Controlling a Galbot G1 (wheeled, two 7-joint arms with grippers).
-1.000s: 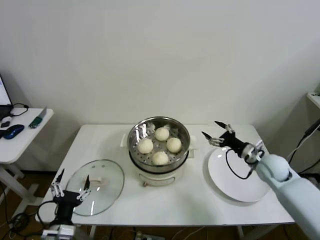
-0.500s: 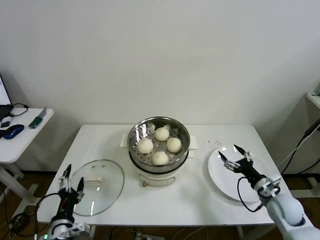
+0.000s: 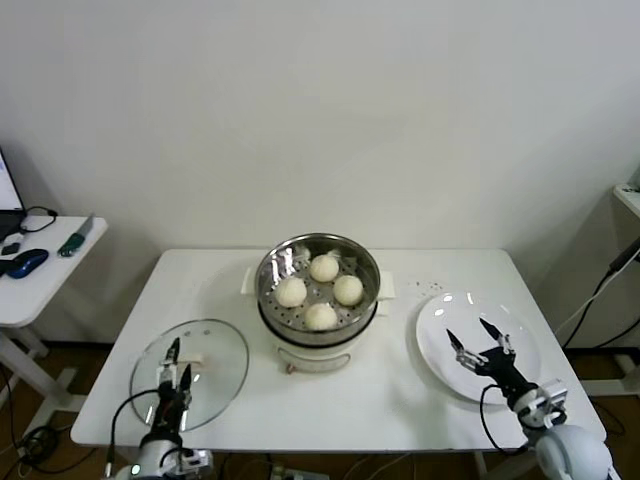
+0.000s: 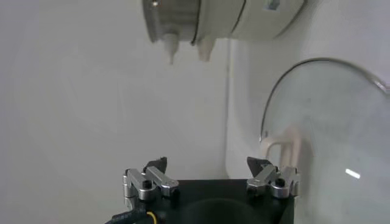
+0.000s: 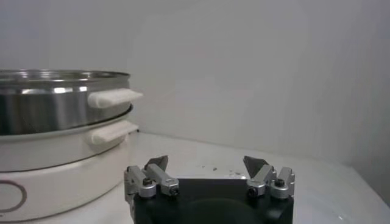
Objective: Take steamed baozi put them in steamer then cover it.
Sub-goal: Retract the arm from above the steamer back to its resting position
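Baozi point(image 3: 321, 291): we see four in the steamer point(image 3: 318, 262) at the table's point(image 3: 390, 390) middle, toward its back edge | cover point(image 3: 190, 372): off, flat near the front-left corner | left gripper point(image 3: 174, 363): over the cover, fingers spread, empty | right gripper point(image 3: 477, 342): over the white plate point(image 3: 478, 345) by the right edge, spread, empty
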